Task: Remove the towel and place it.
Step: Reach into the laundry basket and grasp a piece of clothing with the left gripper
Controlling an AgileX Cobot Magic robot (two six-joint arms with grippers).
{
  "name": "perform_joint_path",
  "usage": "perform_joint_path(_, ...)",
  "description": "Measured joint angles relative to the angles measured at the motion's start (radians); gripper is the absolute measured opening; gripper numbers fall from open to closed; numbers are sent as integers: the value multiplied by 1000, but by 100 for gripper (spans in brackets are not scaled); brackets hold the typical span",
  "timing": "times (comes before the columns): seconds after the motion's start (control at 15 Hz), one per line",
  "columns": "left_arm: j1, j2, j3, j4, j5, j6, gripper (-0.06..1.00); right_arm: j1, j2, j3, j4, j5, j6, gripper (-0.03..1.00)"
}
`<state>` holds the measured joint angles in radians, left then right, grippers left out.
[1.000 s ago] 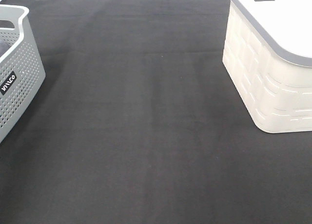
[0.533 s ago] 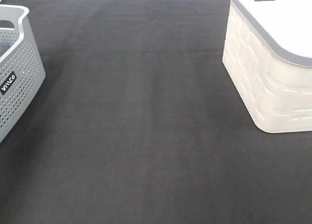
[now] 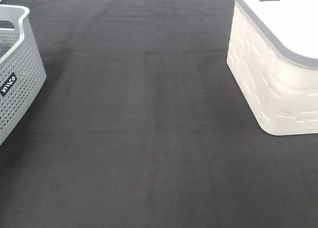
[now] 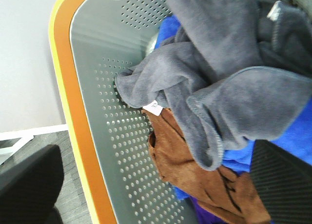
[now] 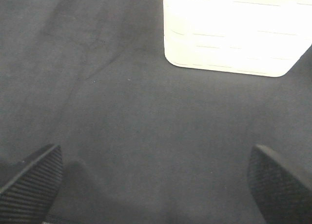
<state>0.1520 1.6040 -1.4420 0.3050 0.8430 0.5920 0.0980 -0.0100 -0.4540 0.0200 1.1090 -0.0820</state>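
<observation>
Left wrist view looks down between the two dark ribbed fingers [image 4: 34, 185] of my left gripper [image 4: 156, 155], which stand spread wide with nothing between them, above the heap of cloths. Directly below lies the towel [image 4: 229, 77], a crumpled slate blue-grey terry cloth with a stitched hem and a small white tag [image 4: 155, 107]. It is on top of the pile inside the grey perforated plastic basket [image 4: 112, 136] with the orange rim, and it lies over a rust-brown cloth [image 4: 185, 160] and a bright blue cloth [image 4: 292, 141]. My right gripper [image 5: 155, 153] is also spread wide and holds nothing. It hangs over the black cloth-covered table [image 5: 122, 87], near the cream-white plastic basket with the grey rim [image 5: 229, 33]. I judge that the task is at its beginning: the towel is not yet gripped and not yet lifted. The next move, I think, calls for lowering the left fingers on a raised grey fold and pinching only this layer, so that the brown and blue cloths do not come up together with it. Several things are hard to make out. I cannot tell if all the grey folds are one cloth or two, and a purple piece [image 4: 204, 214] is almost hidden at the bottom. In the exterior high view the grey basket [image 3: 20, 79] is cut off by the edge and neither gripper appears.
</observation>
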Motion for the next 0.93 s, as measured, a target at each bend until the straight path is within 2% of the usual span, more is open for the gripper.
perform_joint_path(0.4,88,160,0,0,-86,148,98,0,0,0,0,0,0,98)
perform_joint_path(0.6,89,252,0,-9,-157,226,98,0,0,0,0,0,0,98)
perform_joint_path(0.8,81,300,0,-17,-234,251,97,0,0,0,0,0,0,98)
perform_joint_path(0.93,61,305,0,-19,-242,290,95,0,0,0,0,0,0,98)
